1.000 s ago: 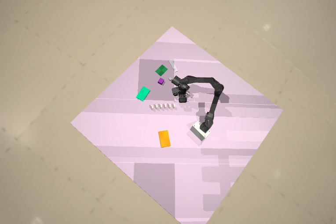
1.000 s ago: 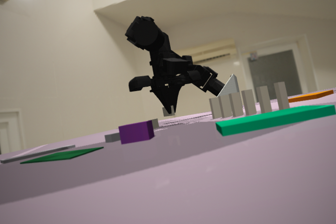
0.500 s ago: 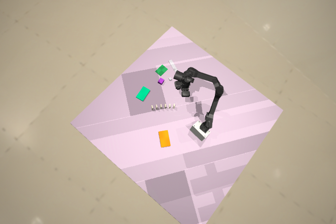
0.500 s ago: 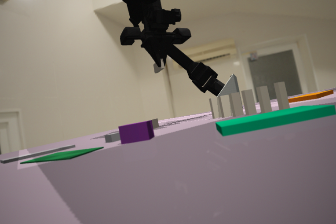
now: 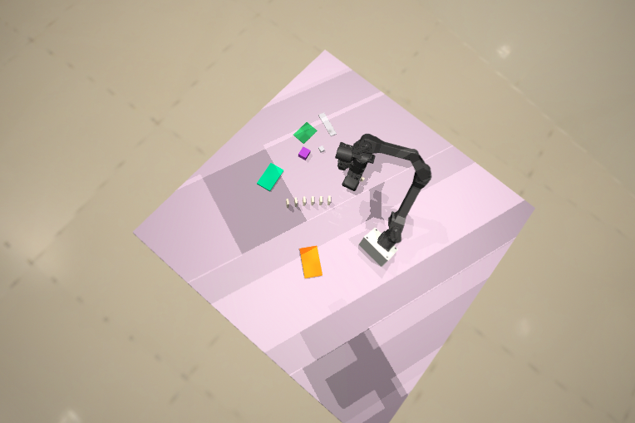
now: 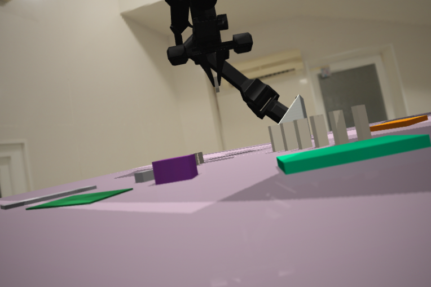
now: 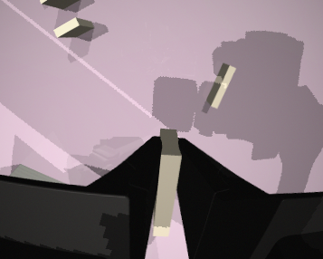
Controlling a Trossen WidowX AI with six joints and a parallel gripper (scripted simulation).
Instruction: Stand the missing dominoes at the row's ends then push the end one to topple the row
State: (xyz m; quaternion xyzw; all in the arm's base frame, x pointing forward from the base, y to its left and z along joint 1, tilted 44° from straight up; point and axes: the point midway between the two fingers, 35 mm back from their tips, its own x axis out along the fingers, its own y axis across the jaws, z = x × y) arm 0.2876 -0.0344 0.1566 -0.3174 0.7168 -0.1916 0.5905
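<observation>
Cream domino [image 7: 167, 188], slim and long, is pinched between the nearly closed black fingers, lifted off the tabletop [image 5: 246, 274]. The standing row [image 5: 308, 200] waits at the gripper's eight o'clock in the top view.

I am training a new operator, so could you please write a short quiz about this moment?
1. True or false: the black parallel-jaw gripper is open and holds nothing.
2. How many cream dominoes stand in the upright row?
3. In the top view, which flat thing lies nearest to that row? A) the orange slab B) the light green slab C) the grey strip

Key: 1) False: it is shut on a small cream domino block, raised above the table. 2) Six. 3) B.
</observation>
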